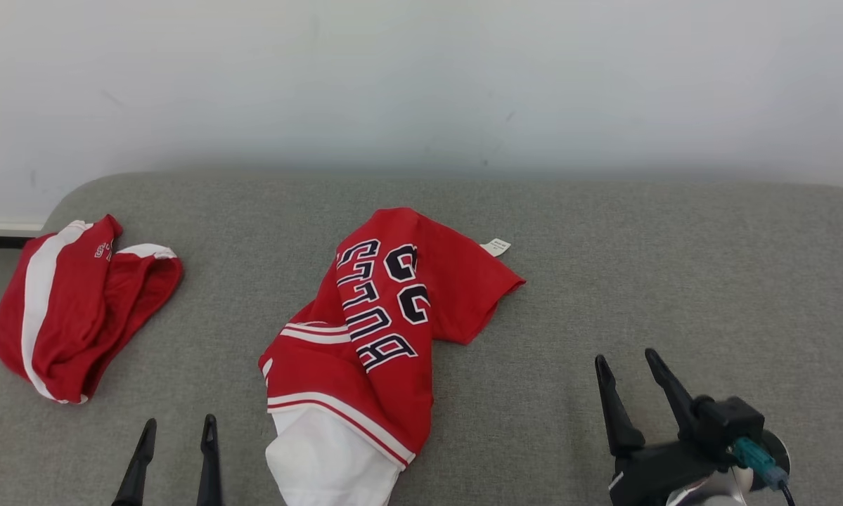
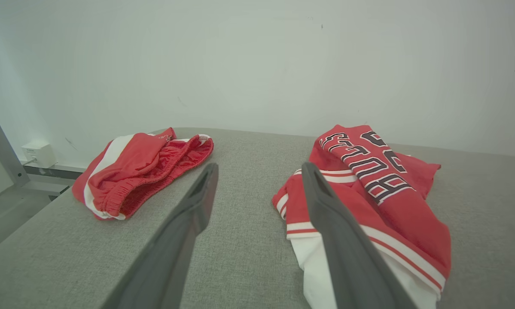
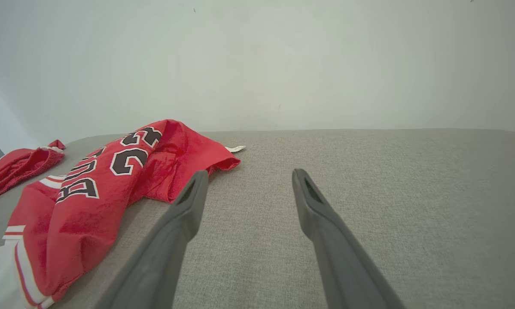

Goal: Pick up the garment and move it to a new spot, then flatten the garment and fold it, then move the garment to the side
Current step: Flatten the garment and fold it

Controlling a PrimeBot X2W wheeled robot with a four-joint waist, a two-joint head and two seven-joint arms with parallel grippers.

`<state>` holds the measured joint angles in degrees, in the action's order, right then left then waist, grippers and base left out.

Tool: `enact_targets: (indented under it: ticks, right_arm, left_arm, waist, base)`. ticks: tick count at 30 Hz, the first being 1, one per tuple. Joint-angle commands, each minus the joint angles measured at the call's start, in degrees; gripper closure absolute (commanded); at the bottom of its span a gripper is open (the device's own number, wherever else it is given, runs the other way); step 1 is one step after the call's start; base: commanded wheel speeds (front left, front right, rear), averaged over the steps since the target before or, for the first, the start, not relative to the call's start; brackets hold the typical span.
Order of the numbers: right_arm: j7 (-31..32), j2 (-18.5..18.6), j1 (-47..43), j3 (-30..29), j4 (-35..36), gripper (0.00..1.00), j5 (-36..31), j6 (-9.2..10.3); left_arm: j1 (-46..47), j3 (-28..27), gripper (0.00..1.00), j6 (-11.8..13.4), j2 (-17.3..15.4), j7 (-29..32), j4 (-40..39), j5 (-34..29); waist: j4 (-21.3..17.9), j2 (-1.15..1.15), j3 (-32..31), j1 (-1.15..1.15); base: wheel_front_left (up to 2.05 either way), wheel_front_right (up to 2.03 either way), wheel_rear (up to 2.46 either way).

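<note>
I am holding my left gripper [image 1: 179,422] at the near edge of the grey cushion [image 1: 674,246], its jaws spread wide with nothing between them. My right gripper [image 1: 625,356] is standing just as wide and just as empty. The red jersey [image 1: 393,316] is lying crumpled between the two and touching neither. In the head view it is sitting at about two o'clock from my left gripper and nine o'clock from my right. Its dark lettering is facing up, and a white tag [image 1: 496,247] is sticking out at its far side. The red shorts [image 1: 69,309] are lying bunched between ten and eleven o'clock from my left gripper, well apart from the jersey.
</note>
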<state>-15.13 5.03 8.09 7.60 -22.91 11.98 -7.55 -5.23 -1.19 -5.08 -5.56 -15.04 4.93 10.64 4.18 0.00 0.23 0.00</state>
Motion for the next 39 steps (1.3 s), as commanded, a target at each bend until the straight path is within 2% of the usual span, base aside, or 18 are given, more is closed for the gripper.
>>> enact_targets:
  ticks: [1, 8, 18, 30, 38, 39]
  right_arm:
    - [0.05, 0.88, 2.23, 0.65, -0.97, 0.0, 0.46, 0.13]
    - [2.55, 3.72, 14.71, 2.73, -9.25, 0.0, 0.61, 0.13]
    - [5.84, 6.22, 29.62, 3.32, -25.33, 0.0, 0.94, 0.13]
    - [7.19, 7.12, 38.75, 3.99, -42.32, 0.0, 1.25, 0.13]
    - [8.37, 6.33, 40.38, 3.68, -48.49, 0.0, 1.0, 0.13]
    - [8.48, 6.15, 40.33, 3.77, -48.82, 0.9, 0.99, 0.13]
  left_arm:
    - [1.12, 0.04, 0.0, -0.44, 0.53, -0.21, 0.31, -0.18]
    - [4.4, 1.49, 0.0, -1.66, 1.76, -0.21, 1.44, -0.79]
    - [8.51, 4.13, 0.0, -2.22, 2.66, -0.21, 2.42, 0.07]
    - [10.93, 7.14, 0.0, -2.41, 2.7, -0.21, 3.57, 3.52]
    - [11.3, 6.97, 0.0, -2.23, 2.71, -0.21, 4.14, 3.91]
    - [11.29, 6.94, 0.0, -2.22, 2.71, -0.21, 4.27, 3.85]
  waist:
    - [1.39, 0.0, 1.34, 0.0]
    - [5.75, 0.0, 5.22, 0.0]
    - [12.11, 0.0, 9.65, 0.0]
    - [16.68, 0.0, 12.76, 0.0]
    - [17.06, 0.0, 13.21, 0.0]
    - [16.97, 0.0, 13.16, 0.0]
  base:
    - [0.0, 0.0, 0.0]
    - [0.0, 0.0, 0.0]
    - [0.0, 0.0, 0.0]
    - [0.0, 0.0, 0.0]
    - [0.0, 0.0, 0.0]
    - [0.0, 0.0, 0.0]
